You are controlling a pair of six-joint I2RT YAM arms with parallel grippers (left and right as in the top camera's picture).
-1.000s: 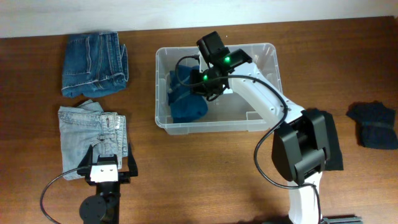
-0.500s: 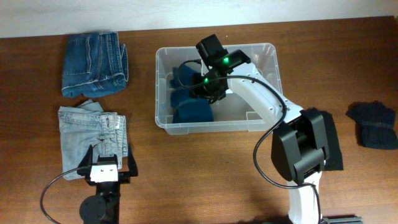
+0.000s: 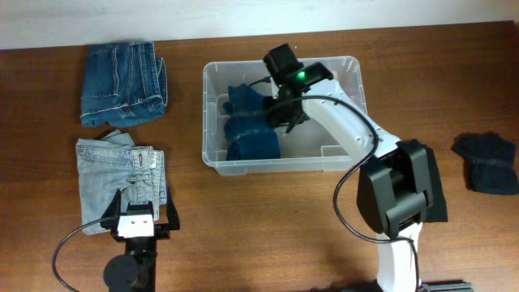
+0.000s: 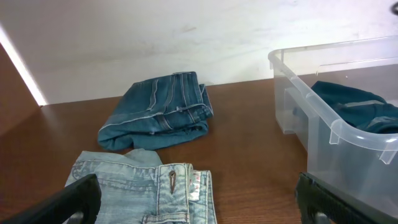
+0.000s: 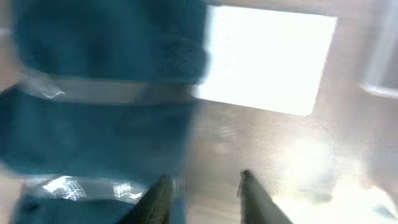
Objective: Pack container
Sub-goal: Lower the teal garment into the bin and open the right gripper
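Observation:
The clear container [image 3: 350, 89] stands at the table's centre back. A folded dark blue garment [image 3: 247, 134] lies in its left half. My right gripper [image 3: 280, 113] hangs inside the container just right of that garment, open, with nothing between its fingers. In the blurred right wrist view the gripper [image 5: 202, 186] sits beside the blue garment [image 5: 99, 93], with the white label [image 5: 267, 59] on the bottom ahead. My left gripper [image 3: 143, 212] stands open at the near edge of the light blue jeans [image 3: 122, 174]. In the left wrist view the gripper [image 4: 199, 199] is wide open over the jeans [image 4: 137, 186].
Folded darker jeans [image 3: 122, 85] lie at the back left. A dark garment [image 3: 486, 162] lies at the far right. A black cloth [image 3: 434, 191] sits beside the right arm's base. The container's wall [image 4: 336, 134] fills the right of the left wrist view.
My right gripper has let go of the blue garment, which now lies flatter in the container's left half, and has shifted slightly right. The left arm has not moved.

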